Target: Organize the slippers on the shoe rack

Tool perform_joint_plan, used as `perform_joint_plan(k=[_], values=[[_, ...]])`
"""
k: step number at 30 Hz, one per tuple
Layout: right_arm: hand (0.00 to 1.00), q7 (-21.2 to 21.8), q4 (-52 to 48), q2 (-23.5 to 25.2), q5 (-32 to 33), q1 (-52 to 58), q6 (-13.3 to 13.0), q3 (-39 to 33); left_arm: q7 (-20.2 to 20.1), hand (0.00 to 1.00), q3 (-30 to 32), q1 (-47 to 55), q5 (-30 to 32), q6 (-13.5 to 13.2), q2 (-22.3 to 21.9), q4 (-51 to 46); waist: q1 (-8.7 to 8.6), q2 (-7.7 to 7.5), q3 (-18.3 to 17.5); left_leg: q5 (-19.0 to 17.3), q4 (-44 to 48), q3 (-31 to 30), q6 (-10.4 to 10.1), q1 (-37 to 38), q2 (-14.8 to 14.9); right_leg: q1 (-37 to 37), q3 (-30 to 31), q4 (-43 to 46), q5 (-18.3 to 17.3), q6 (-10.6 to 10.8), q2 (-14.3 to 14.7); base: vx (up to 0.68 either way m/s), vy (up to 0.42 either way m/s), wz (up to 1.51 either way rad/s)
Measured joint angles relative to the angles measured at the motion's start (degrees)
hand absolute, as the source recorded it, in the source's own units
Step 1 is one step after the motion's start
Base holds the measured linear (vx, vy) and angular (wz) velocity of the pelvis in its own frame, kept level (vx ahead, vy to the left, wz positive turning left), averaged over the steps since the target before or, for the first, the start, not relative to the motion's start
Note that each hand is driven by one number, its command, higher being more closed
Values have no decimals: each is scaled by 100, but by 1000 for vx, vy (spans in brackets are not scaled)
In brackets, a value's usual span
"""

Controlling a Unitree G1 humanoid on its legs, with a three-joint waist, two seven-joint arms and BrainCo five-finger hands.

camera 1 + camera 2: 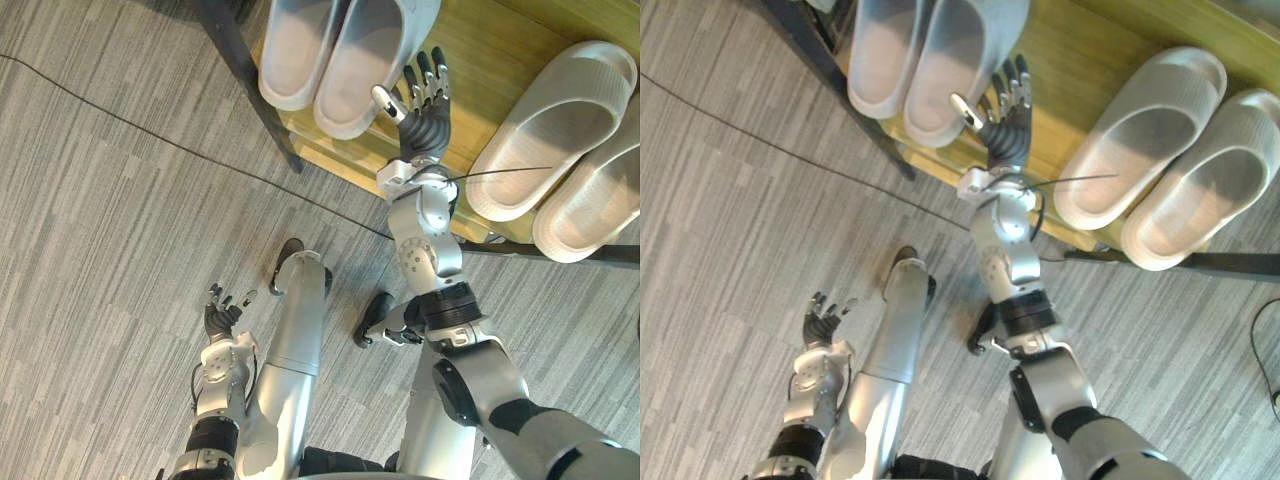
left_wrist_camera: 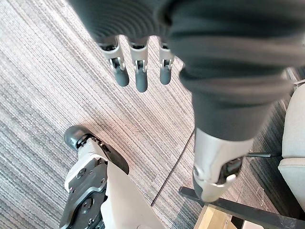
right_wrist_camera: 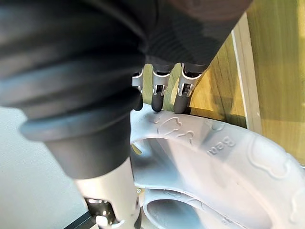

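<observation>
Grey floor [image 1: 120, 220] of fine streaks, laid in blocks of alternating grain, possibly carpet tile. Along the far side, a shoe rack [image 1: 495, 60] with a pale wooden shelf and a lighter strip along its near edge. Dark slanted frame bar [image 1: 250, 85] at its left end; second frame bar [image 1: 1240, 268] low at the right. Soft, even light.

I can spot just one short raised word [image 3: 220, 145] moulded into the pale slipper [image 3: 257, 167], right of centre, not surely legible.
</observation>
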Motion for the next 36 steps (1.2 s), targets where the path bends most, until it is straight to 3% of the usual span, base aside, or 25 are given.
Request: perform_joint_plan(k=[4, 7, 9, 12, 13, 15, 17, 20, 21, 26, 29, 30, 36], values=[[0, 58, -536, 39, -488, 891, 161, 283, -25, 0, 119, 63, -2, 18, -36, 28, -91, -24, 10, 3, -172, 49, -6, 573, 104, 632, -21, -305, 37, -26, 82, 19, 19, -6], [0, 142, -955, 61, -1024, 1620, 179, 474, -143, 0, 124, 246, -1, 23, -80, -1, -159, -90, -8, 65, -642, 206, 142, 1219, 208, 1219, 22, -768, 135, 103, 108, 31, 24, -12], [0, 270, -1212, 199, -1395, 2235, 183, 655, -250, 0, 193, 536, 0, 17, -43, -140, -261, -276, -43, 176, -1214, 392, 269, 1836, 320, 1750, 45, -1315, 296, 113, 117, 53, 43, -18], [0, 415, -1363, 279, -1910, 2877, 224, 782, -276, 0, 197, 722, 11, 10, 0, -138, -268, -399, -120, 278, -1855, 587, 427, 2512, 523, 2416, -168, -2067, 565, 75, 69, 94, 96, -33], [0, 508, -1369, 270, -2200, 3166, 237, 857, -377, 0, 194, 793, 26, 15, 37, -118, -274, -518, -235, 338, -2126, 712, 462, 2813, 574, 2682, -171, -2348, 684, 33, 71, 160, 109, -23], [0, 592, -1382, 276, -2475, 3576, 248, 903, -481, 0, 165, 854, 142, 25, 49, 20, -328, -601, -505, 411, -2402, 747, 443, 3095, 584, 2988, -217, -2671, 816, -21, 84, 153, 55, -2], [0, 718, -1451, 264, -2803, 4296, 251, 902, -503, 0, -20, 1011, 306, 67, 49, 173, -396, -666, -978, 487, -2859, 811, 501, 3549, 594, 3494, -275, -3204, 953, 25, 112, 234, 66, 8], [0, 861, -1453, 240, -3133, 4922, 251, 913, -605, 0, -296, 1137, 411, 94, 82, 340, -430, -707, -1340, 644, -3496, 963, 571, 4134, 594, 4013, -270, -3806, 1127, 119, 112, 168, 53, 1], [0, 928, -1371, 225, -3320, 5223, 250, 907, -642, 0, -492, 1229, 477, 97, 91, 439, -496, -702, -1555, 779, -3911, 1031, 618, 4440, 593, 4290, -269, -4198, 1274, 172, 137, 147, 61, -9], [0, 1020, -507, 209, -3954, 5652, 330, 810, -731, 0, -830, 1297, 701, 146, 100, 862, -670, -648, -1923, 1223, -5067, 1233, 693, 5210, 612, 4883, -198, -5237, 1731, 258, 247, 102, 54, -11], [0, 1047, 127, 208, -4065, 5830, 411, 597, -731, 0, -864, 1371, 756, 184, 26, 1009, -758, -477, -2106, 1424, -5614, 1299, 743, 5589, 619, 5220, -176, -5800, 1985, 332, 312, 98, 68, -11], [0, 1058, 539, 199, -4121, 5927, 457, 465, -733, 0, -920, 1413, 824, 203, 16, 1078, -820, -357, -2229, 1507, -5869, 1351, 791, 5804, 593, 5422, -160, -6073, 2097, 390, 311, 111, 99, -5], [0, 1056, 1668, 164, -4209, 5977, 520, 145, -807, 0, -1090, 1491, 989, 208, 49, 1165, -963, -171, -2409, 1560, -6195, 1414, 866, 6280, 534, 5914, -85, -6533, 2283, 491, 307, 70, 60, -5]])
